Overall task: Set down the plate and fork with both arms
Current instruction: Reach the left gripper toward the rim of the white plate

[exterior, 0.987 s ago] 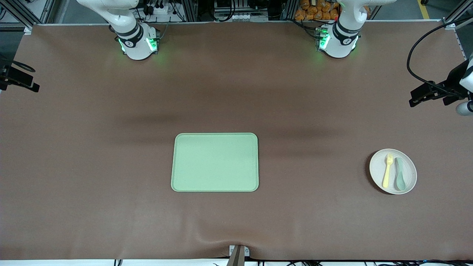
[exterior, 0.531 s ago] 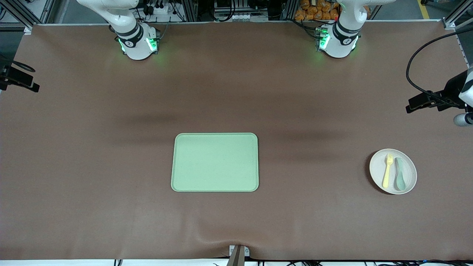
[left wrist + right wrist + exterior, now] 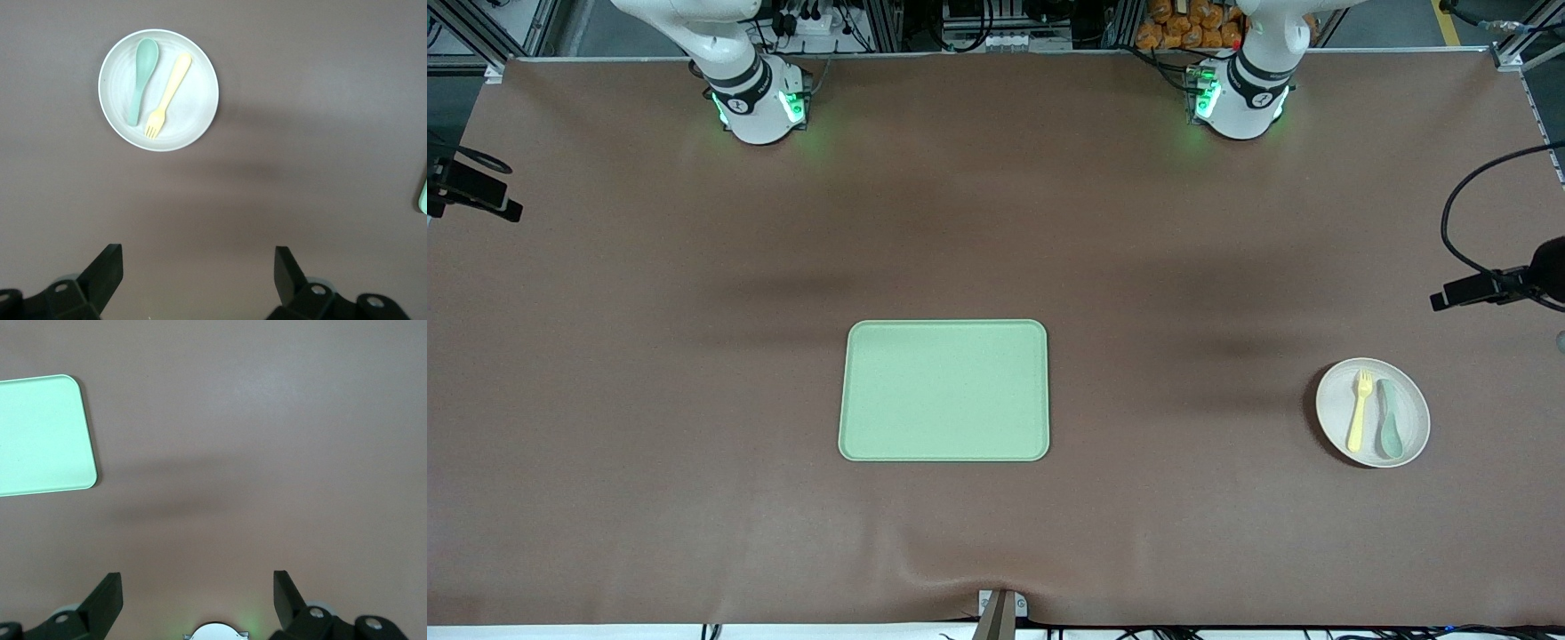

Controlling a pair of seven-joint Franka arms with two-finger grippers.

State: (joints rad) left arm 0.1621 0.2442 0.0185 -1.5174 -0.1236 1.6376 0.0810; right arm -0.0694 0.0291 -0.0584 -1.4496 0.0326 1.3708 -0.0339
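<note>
The plate sits low on the right of the front view, toward the left arm's end of the brown table, and it carries two utensils lying side by side along its length: the yellow fork with its tines pointing toward the robots' bases, and a grey-green spoon just beside it, closer to the table's end. In the middle of that view, a little below centre, lies the light-green tray, flat and well apart from the plate. The left gripper hangs high over bare table near the plate, its two black fingers spread wide with nothing between them; from its wrist camera the plate shows in the upper left of the frame with the fork and spoon on it, and a sliver of tray edge at the right border. The right gripper is likewise splayed and empty, up over bare table, with a rounded corner of the tray at the left of its frame.
</note>
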